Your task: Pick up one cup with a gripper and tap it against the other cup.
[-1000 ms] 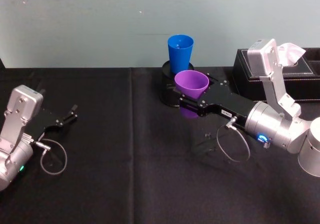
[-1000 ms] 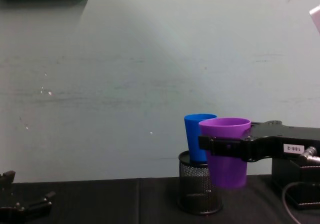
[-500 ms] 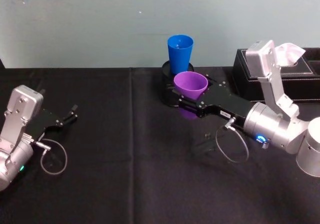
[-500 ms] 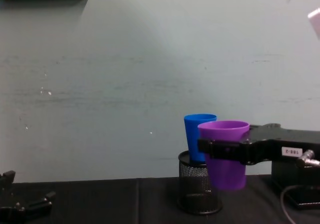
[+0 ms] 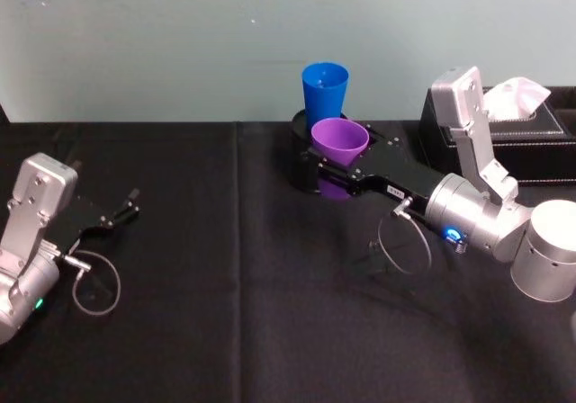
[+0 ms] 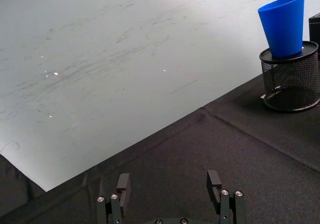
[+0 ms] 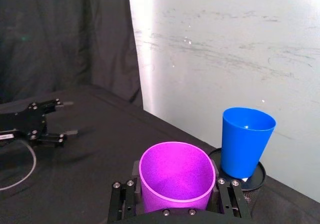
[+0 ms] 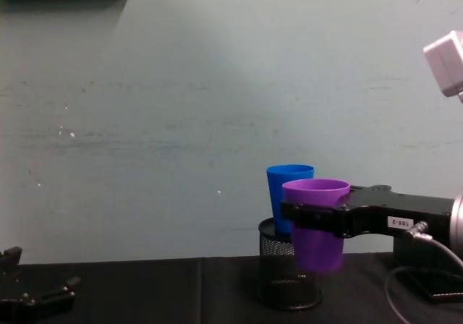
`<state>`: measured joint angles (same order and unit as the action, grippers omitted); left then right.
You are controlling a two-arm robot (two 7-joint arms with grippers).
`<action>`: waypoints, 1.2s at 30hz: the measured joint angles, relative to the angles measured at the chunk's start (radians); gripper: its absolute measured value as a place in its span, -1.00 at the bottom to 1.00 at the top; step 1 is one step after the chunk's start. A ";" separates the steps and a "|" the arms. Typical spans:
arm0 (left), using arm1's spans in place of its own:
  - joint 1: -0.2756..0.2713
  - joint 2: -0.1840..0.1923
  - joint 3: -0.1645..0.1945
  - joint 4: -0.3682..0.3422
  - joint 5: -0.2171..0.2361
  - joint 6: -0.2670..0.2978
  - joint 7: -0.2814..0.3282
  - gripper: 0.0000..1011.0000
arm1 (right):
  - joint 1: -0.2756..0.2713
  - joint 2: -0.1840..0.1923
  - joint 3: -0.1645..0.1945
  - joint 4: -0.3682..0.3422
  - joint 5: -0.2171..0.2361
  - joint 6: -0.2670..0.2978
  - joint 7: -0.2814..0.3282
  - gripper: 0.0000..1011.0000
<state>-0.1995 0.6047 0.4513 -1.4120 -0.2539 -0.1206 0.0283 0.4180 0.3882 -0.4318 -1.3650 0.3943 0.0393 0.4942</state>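
Observation:
My right gripper (image 5: 335,160) (image 7: 176,193) (image 8: 312,215) is shut on the purple cup (image 5: 339,140) (image 7: 177,176) (image 8: 316,223), holding it upright above the table. The blue cup (image 5: 324,94) (image 7: 247,141) (image 8: 286,196) (image 6: 284,25) stands on an upturned black wire-mesh pen holder (image 5: 301,156) (image 8: 285,273) (image 6: 292,76) just behind the purple one. In the head view the purple rim sits close to the blue cup's lower wall; I cannot tell whether they touch. My left gripper (image 5: 126,206) (image 6: 170,184) (image 8: 40,295) rests open at the table's left, holding nothing.
A black tissue box (image 5: 531,142) with white tissue stands at the back right, behind my right arm. A black cloth (image 5: 234,286) covers the table, and a pale wall (image 8: 181,107) runs close behind the cups.
My right gripper has carried the purple cup back and slightly left, closer to the blue cup. The left arm has not moved.

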 joint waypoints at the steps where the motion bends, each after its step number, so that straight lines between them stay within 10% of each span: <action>1: 0.000 0.000 0.000 0.000 0.000 0.000 0.000 0.98 | 0.007 -0.005 -0.001 0.012 0.000 -0.007 0.004 0.47; 36: 0.000 0.000 0.000 0.000 0.000 0.000 0.000 0.98 | 0.244 -0.166 -0.016 0.449 -0.017 -0.164 0.087 0.47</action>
<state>-0.1995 0.6047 0.4514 -1.4120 -0.2539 -0.1206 0.0283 0.6615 0.2218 -0.4483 -0.9158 0.3777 -0.1249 0.5810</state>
